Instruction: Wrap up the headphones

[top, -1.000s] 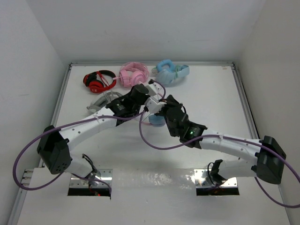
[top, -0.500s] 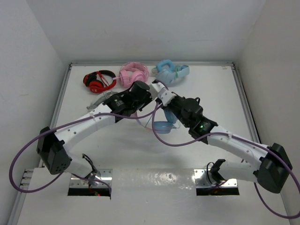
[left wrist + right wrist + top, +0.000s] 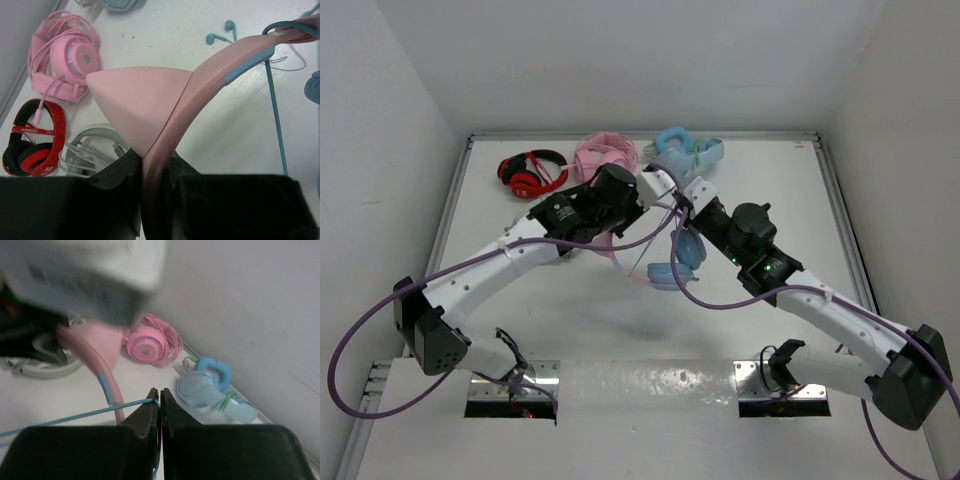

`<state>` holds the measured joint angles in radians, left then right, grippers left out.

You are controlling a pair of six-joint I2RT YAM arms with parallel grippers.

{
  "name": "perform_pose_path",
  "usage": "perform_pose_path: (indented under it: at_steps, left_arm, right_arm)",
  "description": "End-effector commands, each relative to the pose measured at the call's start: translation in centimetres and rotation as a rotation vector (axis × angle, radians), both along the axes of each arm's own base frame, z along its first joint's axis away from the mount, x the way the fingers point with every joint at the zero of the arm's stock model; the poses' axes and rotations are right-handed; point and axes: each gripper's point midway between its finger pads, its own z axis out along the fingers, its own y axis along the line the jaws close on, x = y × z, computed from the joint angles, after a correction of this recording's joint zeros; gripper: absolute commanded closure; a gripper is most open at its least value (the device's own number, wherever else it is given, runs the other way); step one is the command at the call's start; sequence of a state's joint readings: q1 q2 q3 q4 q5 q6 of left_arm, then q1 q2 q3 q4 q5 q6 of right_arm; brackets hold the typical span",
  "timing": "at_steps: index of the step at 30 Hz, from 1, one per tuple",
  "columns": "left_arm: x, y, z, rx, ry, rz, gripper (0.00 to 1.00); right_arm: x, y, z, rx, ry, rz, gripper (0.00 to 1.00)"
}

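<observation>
Right pincer, shut on thin teal cable, should wind it taut while left pincer, clamped on pink eared headband, steadies blue-cupped headphones.

The 2 arms are extended inward; the left gripper is clamped on the headphones, the right gripper on their cable.

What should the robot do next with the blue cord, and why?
Probably swing the right tool around the pink headband to lay another loop. That tool is shut on the thin blue cord, the left tool is shut on the headband, and a loop of cord shows on it already.
</observation>
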<state>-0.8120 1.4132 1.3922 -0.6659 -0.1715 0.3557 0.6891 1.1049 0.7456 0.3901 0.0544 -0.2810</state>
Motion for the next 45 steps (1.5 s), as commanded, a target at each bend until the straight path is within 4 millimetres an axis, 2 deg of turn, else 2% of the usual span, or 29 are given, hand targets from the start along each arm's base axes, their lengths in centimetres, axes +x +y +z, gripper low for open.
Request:
perform_pose_path:
  at_steps: [1, 4, 5, 7, 9, 13, 15, 17, 18, 19, 20, 22, 25, 27, 29, 30, 34, 35, 36, 37, 38, 42, 45]
  left_arm:
    - [-2.9, 1.1, 3.6, -0.034, -0.016, -0.037, 1.00]
    - [-3.2, 1.1, 3.2, -0.022, -0.003, -0.063, 1.00]
    - [-3.6, 0.7, 3.1, -0.032, 0.012, -0.085, 1.00]
    - [-4.1, 0.3, 3.5, -0.055, 0.025, -0.112, 1.00]
    - [-5.0, -0.3, 4.2, -0.090, 0.037, -0.167, 1.00]
    - [-6.1, -1.0, 5.2, -0.136, 0.044, -0.232, 1.00]
    - [-5.9, -0.9, 5.6, -0.148, 0.036, -0.213, 1.00]
    - [-5.5, -0.7, 6.7, -0.166, 0.009, -0.183, 1.00]
    - [-5.4, -0.6, 7.2, -0.182, 0.002, -0.165, 1.00]
    - [-5.3, -0.6, 8.7, -0.212, -0.027, -0.159, 1.00]
    - [-5.2, -0.3, 9.3, -0.223, -0.040, -0.142, 1.00]
    - [-5.1, -0.2, 11.3, -0.257, -0.076, -0.133, 1.00]
    - [-5.3, -0.2, 13.1, -0.290, -0.088, -0.133, 1.00]
    - [-5.2, -0.2, 13.7, -0.306, -0.091, -0.121, 1.00]
    - [-5.0, -0.3, 14.0, -0.312, -0.089, -0.108, 1.00]
    - [-5.0, -0.4, 14.7, -0.334, -0.090, -0.095, 1.00]
    - [-4.6, -0.7, 16.2, -0.378, -0.089, -0.063, 1.00]
    - [-4.5, -0.8, 16.6, -0.389, -0.094, -0.058, 1.00]
    - [-4.5, -0.8, 17.3, -0.401, -0.105, -0.056, 1.00]
    - [-4.3, -0.8, 17.5, -0.403, -0.108, -0.050, 1.00]
    - [-4.3, -0.9, 17.6, -0.409, -0.109, -0.049, 1.00]
    - [-4.4, -1.1, 18.6, -0.438, -0.112, -0.054, 1.00]
    - [-4.3, -1.1, 19.1, -0.460, -0.114, -0.041, 1.00]
  right_arm:
    - [1.8, -5.3, 2.7, 0.105, -0.061, -0.218, 1.00]
    - [1.7, -5.2, 2.3, 0.076, -0.051, -0.212, 1.00]
    - [1.7, -5.1, 1.8, 0.058, -0.037, -0.201, 0.97]
    - [1.6, -4.8, 1.6, 0.053, -0.029, -0.186, 0.84]
    - [1.5, -4.3, 1.4, 0.051, -0.023, -0.158, 0.79]
    - [2.3, -3.7, 0.1, 0.018, 0.012, -0.154, 0.78]
    - [2.7, -4.0, -0.6, 0.015, 0.030, -0.159, 0.80]
    - [2.9, -4.1, -1.4, 0.022, 0.045, -0.162, 0.94]
    - [2.6, -4.1, -2.6, 0.035, 0.071, -0.149, 0.99]
    - [2.5, -3.9, -2.4, 0.067, 0.057, -0.134, 1.00]
    - [2.3, -3.9, -3.7, 0.070, 0.078, -0.120, 1.00]
    - [1.9, -3.1, -4.4, 0.095, 0.097, -0.075, 1.00]
    - [1.6, -2.1, -6.0, 0.096, 0.123, -0.021, 0.91]
    - [1.1, -1.6, -7.5, 0.087, 0.152, 0.014, 0.82]
    - [0.2, -0.8, -8.1, 0.092, 0.163, 0.079, 0.74]
    - [-0.3, -0.7, -9.3, 0.101, 0.192, 0.091, 0.69]
    - [-1.6, -0.3, -11.2, 0.145, 0.239, 0.133, 0.55]
    - [-1.6, -0.5, -11.3, 0.164, 0.225, 0.130, 0.51]
    - [-1.6, -0.5, -11.4, 0.180, 0.224, 0.125, 0.42]
    - [-1.3, -0.6, -12.0, 0.177, 0.227, 0.113, 0.39]
    - [-0.8, -0.7, -11.5, 0.196, 0.215, 0.104, 0.37]
    - [0.8, -0.5, -12.1, 0.234, 0.242, 0.063, 0.35]
    - [1.6, -0.1, -13.6, 0.244, 0.270, 0.050, 0.35]
